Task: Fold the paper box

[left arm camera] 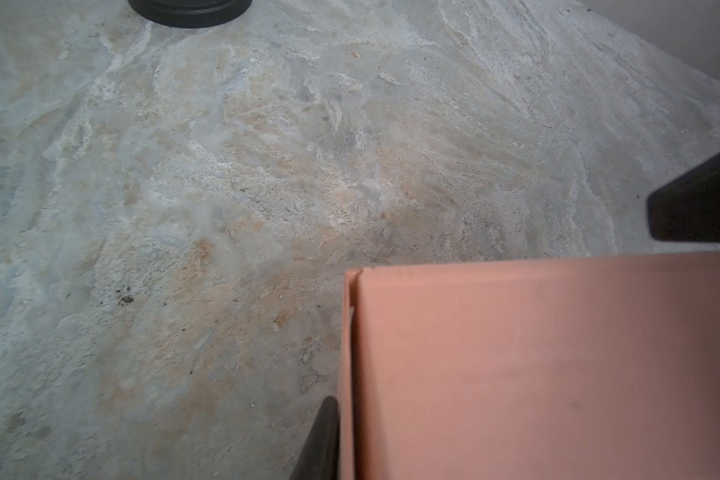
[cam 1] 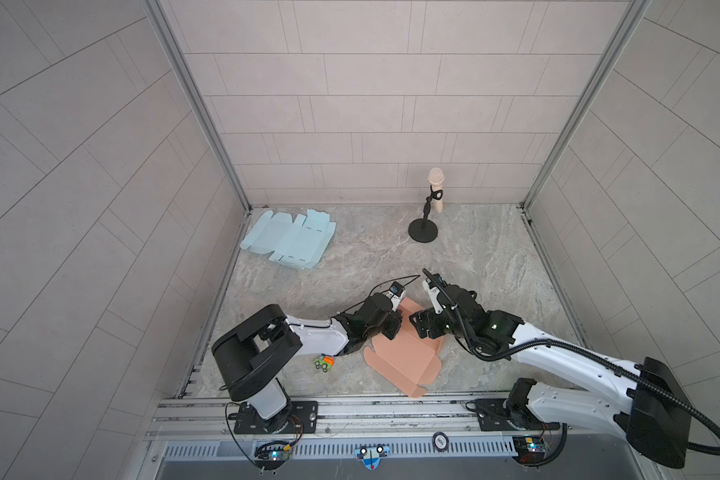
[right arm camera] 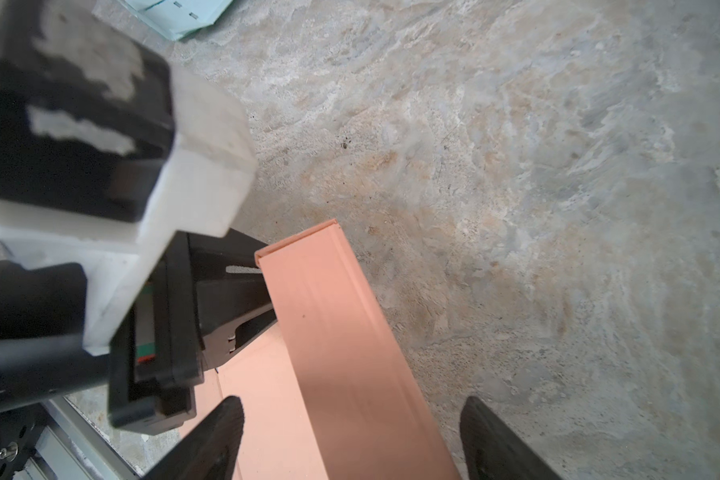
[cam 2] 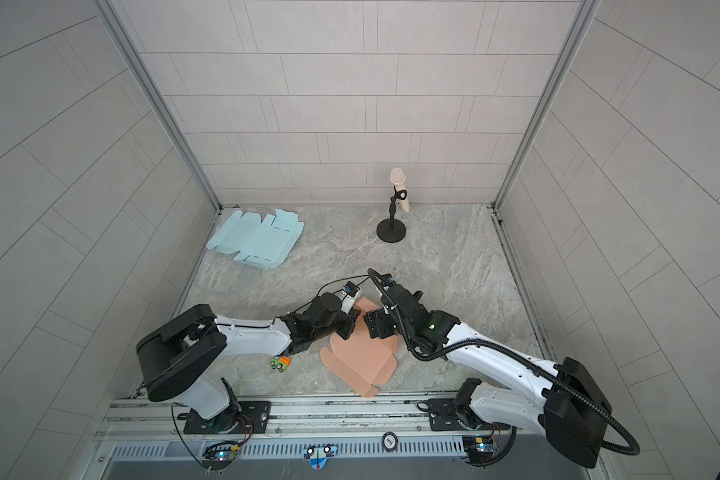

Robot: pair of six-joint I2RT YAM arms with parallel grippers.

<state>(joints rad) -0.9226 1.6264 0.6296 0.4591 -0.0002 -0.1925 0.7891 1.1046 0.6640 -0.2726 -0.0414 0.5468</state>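
The salmon paper box (cam 1: 404, 357) lies partly folded near the table's front in both top views (cam 2: 358, 357). One long wall (right arm camera: 329, 332) is folded up and doubled over. My left gripper (cam 1: 395, 328) is at that wall's end. In the left wrist view one finger (left arm camera: 323, 440) presses flat against the wall (left arm camera: 537, 374), and the other finger shows beyond the paper's edge. My right gripper (right arm camera: 356, 440) stands open astride the same wall, one finger on each side, neither touching it.
A flat light-blue box blank (cam 1: 287, 241) lies at the back left. A microphone on a black round stand (cam 1: 424, 232) stands at the back middle. A small green and orange toy car (cam 1: 324, 363) sits under the left arm.
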